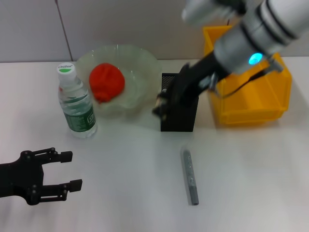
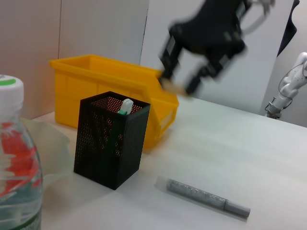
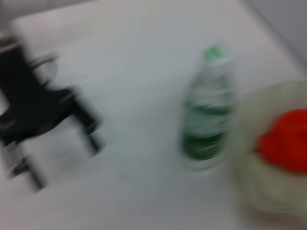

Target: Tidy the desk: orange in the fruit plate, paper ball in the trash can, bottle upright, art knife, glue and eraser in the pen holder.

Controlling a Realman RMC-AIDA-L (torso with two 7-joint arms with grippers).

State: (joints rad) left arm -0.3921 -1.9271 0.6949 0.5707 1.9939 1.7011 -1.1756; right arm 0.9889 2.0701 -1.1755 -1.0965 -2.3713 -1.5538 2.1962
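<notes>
Two black grippers show in the head view. Left gripper [image 1: 65, 170] sits at the lower left of the frame, low over the white table [image 1: 251, 183], w/ its fingers spread apart & nothing in them. Right gripper [image 1: 161, 104] hangs mid frame, at the left top edge of the black mesh square pen holder [image 1: 177, 116]. In the left wrist view it is up high near the top of the frame [image 2: 177, 86], above the holder [image 2: 111, 139], & a small beige thing [image 2: 169, 86] sits b/w its fingers. It looks like the eraser, but it's too blurry to be sure. So the fingers are pinching on that small beige thing.

Lumpy red-orange orange [image 1: 106, 82] lies in the pale-green wavy glass fruit plate [image 1: 140, 65], upper middle-left of the frame. Small clear bottle w/ green label [image 1: 76, 104] stands upright just left of the plate, near its rim. Big yellow plastic trash can [image 1: 251, 99] is at the upper right, just beside the pen holder.

A white-tipped green thing [image 2: 123, 108] pokes up inside the pen holder. One grey stick-shaped thing [image 1: 189, 176] lies flat on the table below the holder, apart from it.
</notes>
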